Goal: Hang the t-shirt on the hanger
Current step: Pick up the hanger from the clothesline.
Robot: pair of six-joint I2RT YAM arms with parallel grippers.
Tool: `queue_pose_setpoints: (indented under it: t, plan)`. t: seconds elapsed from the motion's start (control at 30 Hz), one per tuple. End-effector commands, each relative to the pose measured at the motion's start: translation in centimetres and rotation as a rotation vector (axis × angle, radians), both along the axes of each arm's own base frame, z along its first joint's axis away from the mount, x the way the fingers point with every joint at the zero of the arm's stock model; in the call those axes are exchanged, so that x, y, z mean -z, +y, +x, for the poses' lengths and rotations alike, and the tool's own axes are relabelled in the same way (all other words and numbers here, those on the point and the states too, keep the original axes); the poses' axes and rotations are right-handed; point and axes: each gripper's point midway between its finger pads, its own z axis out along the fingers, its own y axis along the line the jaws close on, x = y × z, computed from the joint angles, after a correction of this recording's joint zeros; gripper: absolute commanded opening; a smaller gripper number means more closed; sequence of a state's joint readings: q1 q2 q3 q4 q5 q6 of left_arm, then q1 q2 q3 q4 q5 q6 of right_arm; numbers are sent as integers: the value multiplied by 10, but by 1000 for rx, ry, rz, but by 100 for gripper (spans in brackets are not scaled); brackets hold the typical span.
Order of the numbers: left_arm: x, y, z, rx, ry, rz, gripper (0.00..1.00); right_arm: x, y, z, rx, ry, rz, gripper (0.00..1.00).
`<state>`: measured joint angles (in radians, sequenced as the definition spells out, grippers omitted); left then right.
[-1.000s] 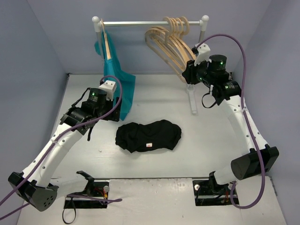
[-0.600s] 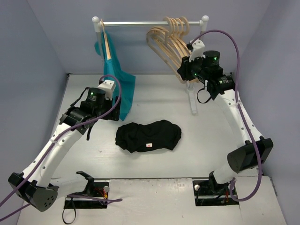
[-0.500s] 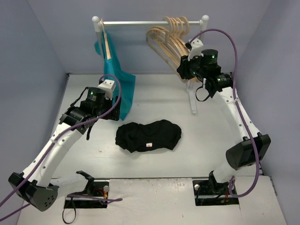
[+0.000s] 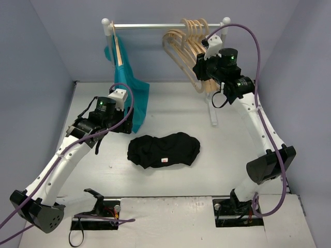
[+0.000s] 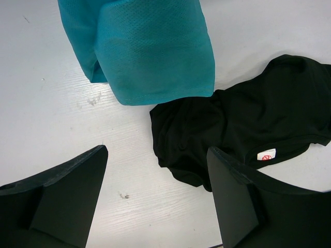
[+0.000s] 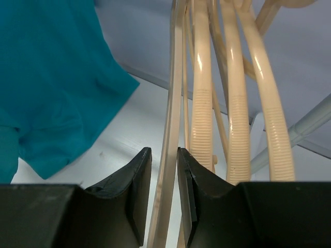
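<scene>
The black t-shirt (image 4: 164,150) lies crumpled on the table's middle, its white label facing up; the left wrist view shows the t-shirt (image 5: 243,124) just ahead and to the right. My left gripper (image 4: 120,126) hovers open beside it, and in its own view the left gripper (image 5: 156,152) has nothing between its fingers. My right gripper (image 4: 199,70) is up at the rack among the beige hangers. In the wrist view the right gripper (image 6: 164,152) is closed narrowly around the thin arm of one hanger (image 6: 169,113), the leftmost hanger (image 4: 178,57) of the bunch.
A teal garment (image 4: 129,88) hangs at the left end of the rail (image 4: 155,25) and reaches the table; it fills the top of the left wrist view (image 5: 150,46). Several other hangers (image 6: 235,103) crowd the right gripper. The rack's post (image 4: 213,111) stands at right.
The right arm has risen and swung left into the hangers, and its jaws have narrowed slightly around one hanger arm. The left arm and the t-shirt have not moved.
</scene>
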<state>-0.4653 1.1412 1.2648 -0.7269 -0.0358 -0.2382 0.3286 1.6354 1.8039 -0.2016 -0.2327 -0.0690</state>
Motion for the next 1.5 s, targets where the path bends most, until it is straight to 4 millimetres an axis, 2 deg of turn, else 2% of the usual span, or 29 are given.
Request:
queue_pose_setpoints:
  t: [0.0, 0.33, 0.63, 0.77, 0.9, 1.0, 1.17, 1.33, 1.4, 1.47]
  plan:
    - [-14, -4, 9, 0, -55, -34, 73, -26, 1, 14, 26, -78, 34, 22]
    - [-12, -4, 9, 1, -50, -32, 73, -17, 10, 26, 13, -61, 36, 20]
    - [-12, -3, 10, -1, -46, -40, 73, -31, 14, 25, 14, -93, 37, 19]
    - [-12, -3, 10, 0, -47, -41, 73, -37, 17, 21, 1, -108, 37, 13]
    - [-11, -3, 10, 2, -42, -43, 73, -41, 20, 18, -8, -116, 36, 1]
    - [-10, -3, 10, 2, -37, -42, 73, -44, 22, 17, -16, -128, 32, 0]
    - [-9, -4, 10, 3, -34, -44, 73, -70, 31, 8, -39, -185, 42, 0]
    - [-12, -2, 10, -3, -45, -47, 73, -101, 37, -14, -40, -253, 57, 0]
    - [-11, -3, 11, -3, -45, -47, 73, -110, 38, -24, -48, -272, 63, 0]
    - [-12, -4, 11, -4, -45, -54, 73, -107, 38, -33, -55, -263, 68, 0]
